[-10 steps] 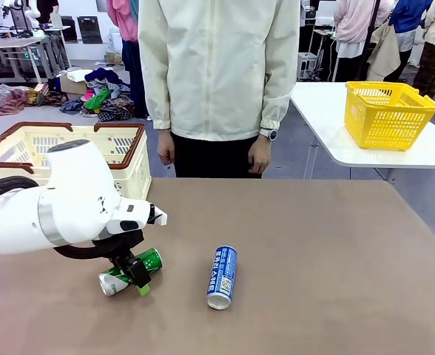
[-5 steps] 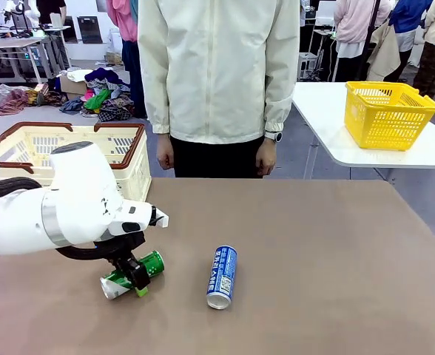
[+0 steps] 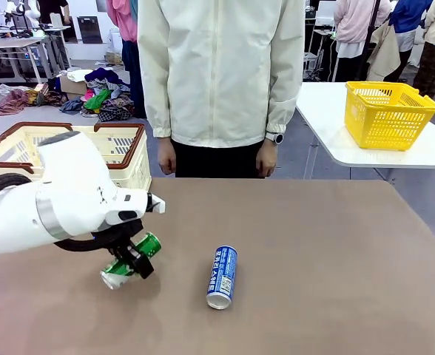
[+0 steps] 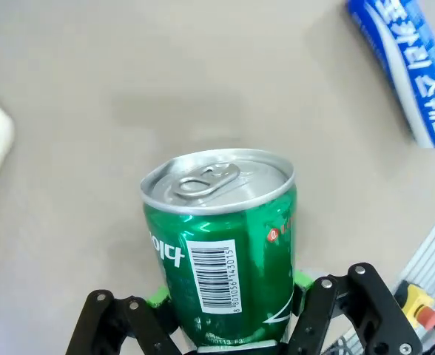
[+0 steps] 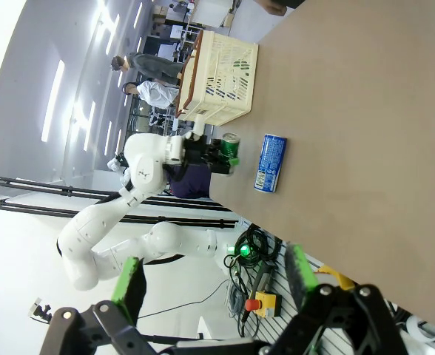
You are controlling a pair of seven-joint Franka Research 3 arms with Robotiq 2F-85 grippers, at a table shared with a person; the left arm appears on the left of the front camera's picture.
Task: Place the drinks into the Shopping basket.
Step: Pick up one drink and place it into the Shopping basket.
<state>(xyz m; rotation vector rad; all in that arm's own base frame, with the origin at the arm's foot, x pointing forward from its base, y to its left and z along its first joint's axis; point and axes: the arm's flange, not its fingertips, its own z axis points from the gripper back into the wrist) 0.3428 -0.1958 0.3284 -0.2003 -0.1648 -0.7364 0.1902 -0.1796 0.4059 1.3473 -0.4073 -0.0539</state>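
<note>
So the left fingers (image 3: 142, 268) (image 4: 311, 307) are clamped on the green can (image 3: 149, 245) (image 4: 225, 251), one green pad on each side of its body. They hold it over the front left part of the surface (image 3: 336, 244). The can is tilted, with the pull-tab end angled up and away toward the far side and the other end low near the surface. I honestly can't tell whether that low end touches the surface or hangs just above it.

The blue can (image 3: 222, 276) (image 4: 417, 81) lies on its side around the middle of the surface, closer to the front edge. It sits off to the right of the green one and isn't touching it or the fingers.

The Shopping basket (image 3: 136, 151) (image 5: 225, 59) sits at the far left corner of the surface, beyond the left arm (image 3: 62, 203), and neither can is in it.

The right fingers (image 5: 299, 275) are spread wide with nothing between them, hanging well off to the side of the surface.

A person (image 3: 217, 74) stands at the far edge, arms down, hands not on anything.
</note>
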